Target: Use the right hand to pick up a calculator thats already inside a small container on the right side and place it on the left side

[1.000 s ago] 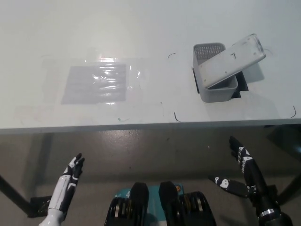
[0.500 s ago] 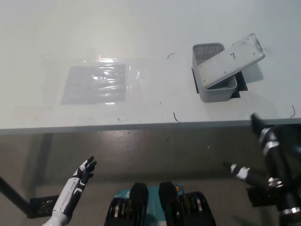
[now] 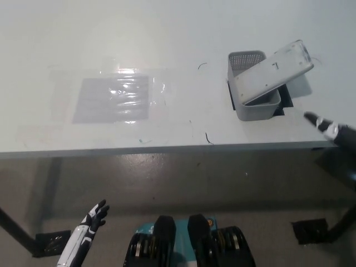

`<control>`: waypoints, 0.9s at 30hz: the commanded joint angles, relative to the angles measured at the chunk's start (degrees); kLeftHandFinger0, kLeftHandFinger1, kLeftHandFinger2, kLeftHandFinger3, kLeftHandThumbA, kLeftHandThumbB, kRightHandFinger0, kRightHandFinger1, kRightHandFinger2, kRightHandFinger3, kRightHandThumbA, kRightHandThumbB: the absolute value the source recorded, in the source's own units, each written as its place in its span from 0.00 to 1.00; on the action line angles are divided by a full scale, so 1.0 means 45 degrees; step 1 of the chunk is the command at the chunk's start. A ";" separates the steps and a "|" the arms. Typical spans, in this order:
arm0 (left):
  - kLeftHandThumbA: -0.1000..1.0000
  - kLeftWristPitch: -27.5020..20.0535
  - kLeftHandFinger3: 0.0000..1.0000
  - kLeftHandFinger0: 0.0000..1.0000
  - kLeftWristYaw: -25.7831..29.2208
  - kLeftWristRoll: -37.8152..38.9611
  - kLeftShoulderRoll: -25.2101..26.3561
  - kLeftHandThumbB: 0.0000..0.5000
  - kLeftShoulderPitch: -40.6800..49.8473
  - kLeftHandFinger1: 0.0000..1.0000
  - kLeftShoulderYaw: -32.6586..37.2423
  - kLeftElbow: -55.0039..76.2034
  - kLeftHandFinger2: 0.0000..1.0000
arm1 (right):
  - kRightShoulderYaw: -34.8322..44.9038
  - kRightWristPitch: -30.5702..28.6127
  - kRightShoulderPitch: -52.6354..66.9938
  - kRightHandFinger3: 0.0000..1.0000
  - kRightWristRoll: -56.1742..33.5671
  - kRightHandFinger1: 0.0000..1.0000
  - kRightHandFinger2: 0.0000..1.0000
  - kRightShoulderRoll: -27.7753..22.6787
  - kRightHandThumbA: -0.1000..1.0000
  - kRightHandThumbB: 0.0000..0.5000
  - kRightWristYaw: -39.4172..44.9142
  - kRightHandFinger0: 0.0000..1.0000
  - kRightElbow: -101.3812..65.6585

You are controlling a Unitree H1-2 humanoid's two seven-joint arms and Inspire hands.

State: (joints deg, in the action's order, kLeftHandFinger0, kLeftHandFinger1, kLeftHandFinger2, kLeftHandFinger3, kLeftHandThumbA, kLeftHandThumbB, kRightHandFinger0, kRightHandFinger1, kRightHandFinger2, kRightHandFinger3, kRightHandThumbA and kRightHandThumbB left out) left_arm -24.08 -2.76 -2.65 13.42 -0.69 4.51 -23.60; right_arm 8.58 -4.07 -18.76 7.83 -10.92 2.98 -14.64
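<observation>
A grey calculator [image 3: 273, 71] lies face down and tilted across a small grey mesh container [image 3: 253, 92] on the right of the white table, its far end jutting past the container's rim. My black right hand [image 3: 332, 130] enters at the right edge above the table's front, a short way below and right of the container; only a small part shows. My white left hand [image 3: 89, 227] hangs low at the bottom left, below the table, fingers apart and holding nothing.
A clear taped plastic sheet [image 3: 115, 98] lies flat on the table's left half. Black tape marks [image 3: 286, 97] sit under the container. The table's front edge [image 3: 167, 149] runs across the picture's middle, with floor beneath.
My right hand has risen from below the table up to the table's front right edge, closer to the container. My left hand has moved slightly. The calculator and container have not moved.
</observation>
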 commanded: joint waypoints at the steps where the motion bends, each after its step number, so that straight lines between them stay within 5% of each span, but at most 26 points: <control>1: 1.00 -0.0633 1.00 1.00 -0.0191 0.0349 0.0405 1.00 0.0225 1.00 -0.0406 0.0760 1.00 | 0.1006 0.4087 -0.2658 1.00 -0.0955 1.00 1.00 -0.0130 1.00 0.56 -0.0653 1.00 0.0075; 3: 1.00 -0.0633 1.00 1.00 -0.0268 0.0399 0.0383 1.00 0.0242 1.00 -0.0428 0.0733 1.00 | 0.1391 0.4087 -0.3173 1.00 -0.1708 1.00 1.00 0.0153 1.00 0.48 -0.0879 1.00 0.1050; 11: 1.00 -0.0633 1.00 1.00 -0.0247 0.0268 0.0332 0.98 0.0408 1.00 -0.0525 0.0745 1.00 | 0.2346 0.4029 -0.5068 1.00 -0.2795 1.00 1.00 0.0640 1.00 0.58 -0.1216 1.00 0.4448; 16: 1.00 -0.0633 1.00 1.00 -0.0247 0.0207 0.0317 0.98 0.0402 1.00 -0.0504 0.0677 1.00 | 0.2481 0.4470 -0.6263 1.00 -0.3073 1.00 1.00 0.0182 1.00 0.72 -0.0907 1.00 0.6578; 22: 1.00 -0.0633 1.00 1.00 -0.0240 0.0154 0.0336 1.00 0.0384 1.00 -0.0492 0.0590 1.00 | 0.1953 0.4355 -0.7608 1.00 -0.2903 1.00 1.00 -0.0911 1.00 0.69 -0.0149 1.00 0.9314; 24: 1.00 -0.0633 1.00 1.00 -0.0175 0.0095 0.0329 1.00 0.0368 1.00 -0.0490 0.0533 1.00 | 0.1822 0.4388 -0.8005 1.00 -0.2929 1.00 1.00 -0.1210 1.00 0.79 -0.0014 1.00 1.0110; 27: 1.00 -0.0633 1.00 1.00 -0.0215 0.0145 0.0301 1.00 0.0363 1.00 -0.0500 0.0532 1.00 | 0.1801 0.4817 -0.8380 1.00 -0.3200 1.00 1.00 -0.1346 1.00 0.74 0.0067 1.00 1.0580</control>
State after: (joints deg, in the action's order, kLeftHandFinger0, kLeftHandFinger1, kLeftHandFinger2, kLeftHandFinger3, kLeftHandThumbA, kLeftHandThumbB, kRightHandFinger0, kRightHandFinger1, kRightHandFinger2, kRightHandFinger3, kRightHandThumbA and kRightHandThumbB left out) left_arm -24.24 -3.39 -2.64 13.77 1.00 2.82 -22.22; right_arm 17.30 15.37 -50.69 -3.93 -14.41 0.94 30.98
